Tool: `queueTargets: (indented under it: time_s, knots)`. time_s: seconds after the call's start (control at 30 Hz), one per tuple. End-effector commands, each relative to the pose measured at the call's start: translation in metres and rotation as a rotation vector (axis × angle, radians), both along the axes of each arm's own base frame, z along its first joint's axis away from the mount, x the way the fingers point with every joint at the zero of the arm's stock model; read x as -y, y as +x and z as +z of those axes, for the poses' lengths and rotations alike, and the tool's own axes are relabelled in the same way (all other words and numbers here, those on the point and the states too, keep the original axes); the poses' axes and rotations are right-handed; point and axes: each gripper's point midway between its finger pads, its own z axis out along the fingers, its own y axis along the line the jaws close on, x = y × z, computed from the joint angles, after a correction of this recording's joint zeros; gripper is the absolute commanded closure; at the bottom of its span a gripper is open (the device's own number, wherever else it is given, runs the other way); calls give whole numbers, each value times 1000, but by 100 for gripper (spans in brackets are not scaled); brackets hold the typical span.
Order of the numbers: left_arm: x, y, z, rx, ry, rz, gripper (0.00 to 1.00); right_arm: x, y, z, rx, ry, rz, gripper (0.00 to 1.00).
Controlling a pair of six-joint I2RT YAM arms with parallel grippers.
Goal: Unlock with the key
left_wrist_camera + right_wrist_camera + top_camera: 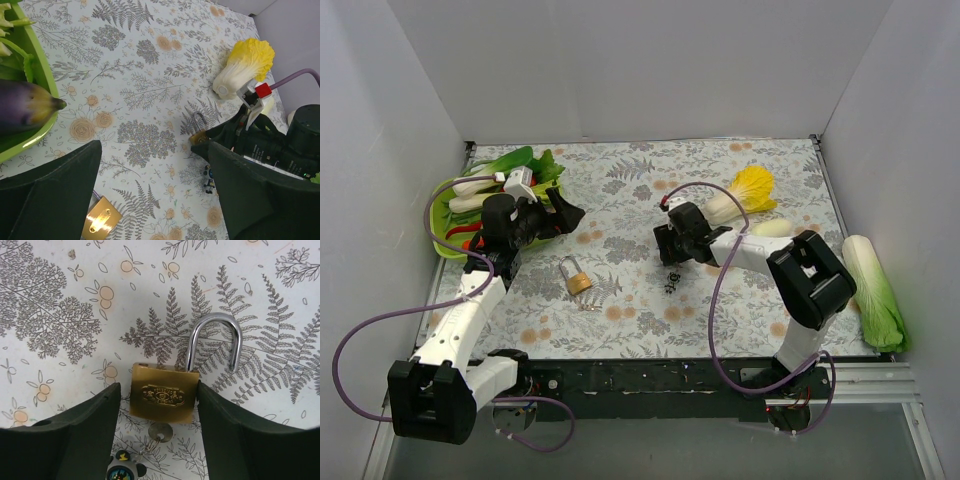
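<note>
While the right fingers (107, 407) stand spread to either side of a brass padlock (162, 395), gripping nothing, the key (158, 433) lies on the counter (60, 300) just below the padlock's bottom edge, on the wrist side of the fingertips. Its chain slants from the silvery part by the lock body down to the black charm at the lower edge of that view. Whether the blade sits in the keyhole I cannot tell. The padlock lies flat, shackle pointing away from the wrist, one leg free of the body.

From above, the key (672, 283) is close by the right arm and well apart from the left fingers (65, 190), which are spread wide and empty, nearer a second padlock (577, 277). Reaching the key looks like the right arm's job.

An oval stamp on the brass carries lettering too small to read, and the charm's coloured print is illegible too.
</note>
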Motion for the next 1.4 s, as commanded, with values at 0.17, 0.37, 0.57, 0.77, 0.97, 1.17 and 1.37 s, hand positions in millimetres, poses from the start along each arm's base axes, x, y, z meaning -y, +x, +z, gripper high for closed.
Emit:
queueTargets:
  time_s: [0.17, 0.37, 0.57, 0.77, 0.97, 1.17, 1.37]
  knots:
    - [-3, -5, 5, 29, 8, 0, 12, 13, 5, -18, -27, -142, -78, 59]
    - [-6, -3, 5, 29, 17, 17, 12, 9, 23, -21, -47, -89, -140, 75]
    - [-14, -3, 5, 33, 42, 57, 11, -1, 46, -14, -82, 43, -175, 76]
    - [-16, -3, 6, 37, 48, 68, 11, -6, 56, -12, -74, 57, -185, 73]
    - [-14, -3, 3, 26, 45, 59, 9, -6, 55, -6, -66, 56, -179, 44]
    - [-14, -3, -1, 17, 50, 56, 4, -3, 56, 21, -10, 80, -180, 12]
    - [-22, 0, -4, 13, 75, 96, 2, 6, 47, 53, 68, 111, -157, 10]
